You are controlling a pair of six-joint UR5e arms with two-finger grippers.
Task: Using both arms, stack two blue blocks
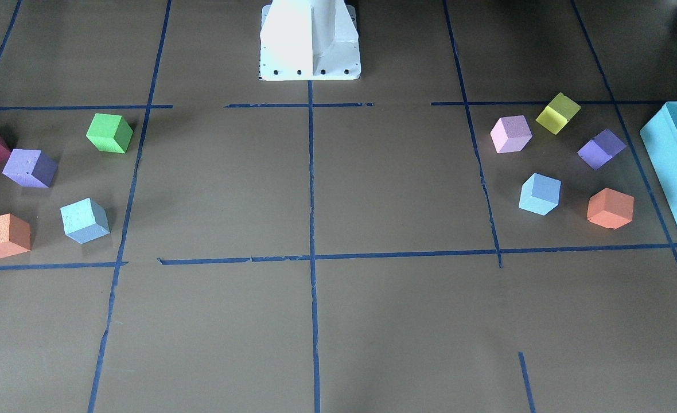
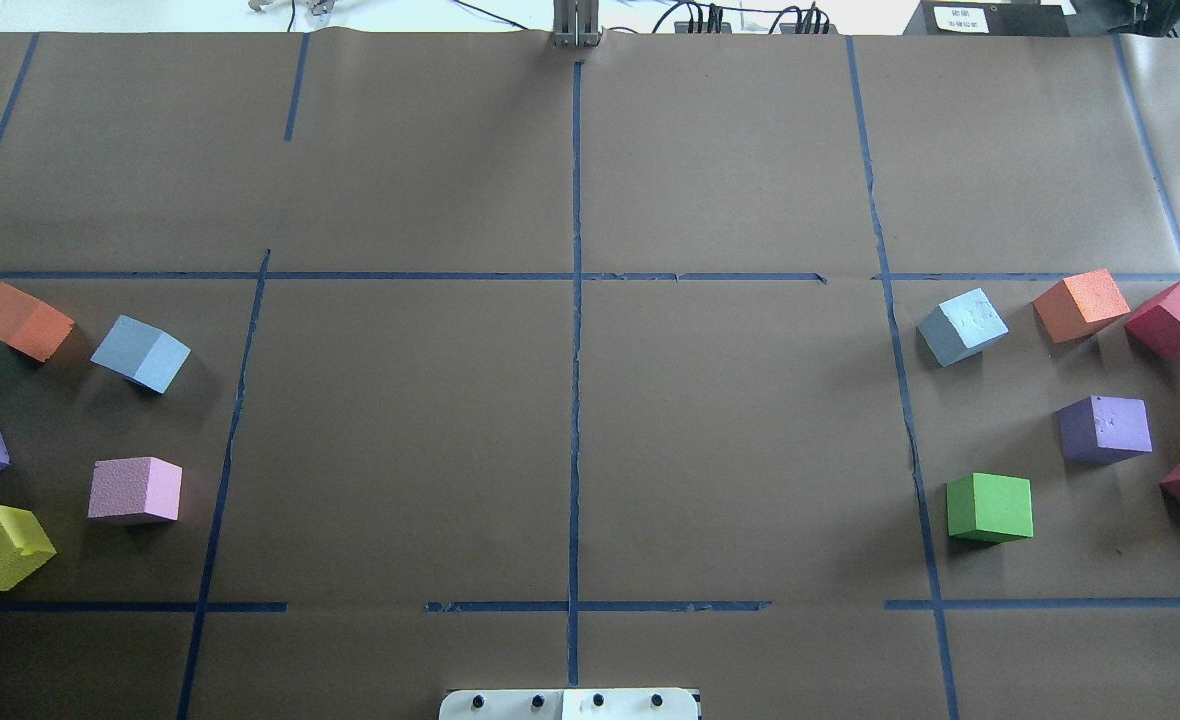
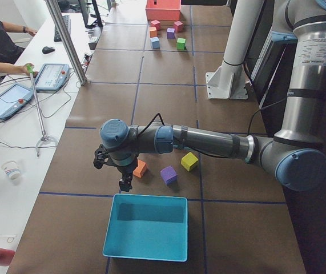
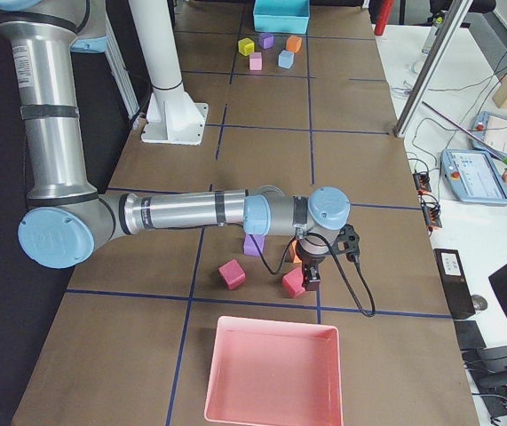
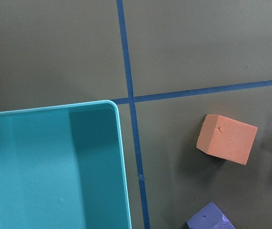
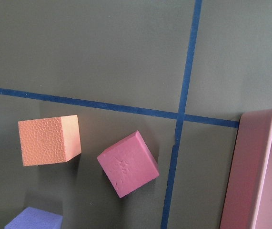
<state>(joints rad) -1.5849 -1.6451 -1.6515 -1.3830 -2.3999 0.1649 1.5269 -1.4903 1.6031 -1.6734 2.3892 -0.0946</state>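
Left gripper (image 3: 125, 186) is hovering, a teal box (image 3: 144, 251) near its fingers; right gripper (image 4: 311, 281) is hovering beside a crimson cube (image 6: 127, 163). Whether either's fingers are apart, I cannot tell.

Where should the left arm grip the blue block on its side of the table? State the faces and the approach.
Come from straight above. The blue block sits flat but is turned askew to the tape lines, so turn the grip to match. Clamp the two side faces that do not face the orange block; the gap on that side looks tight.
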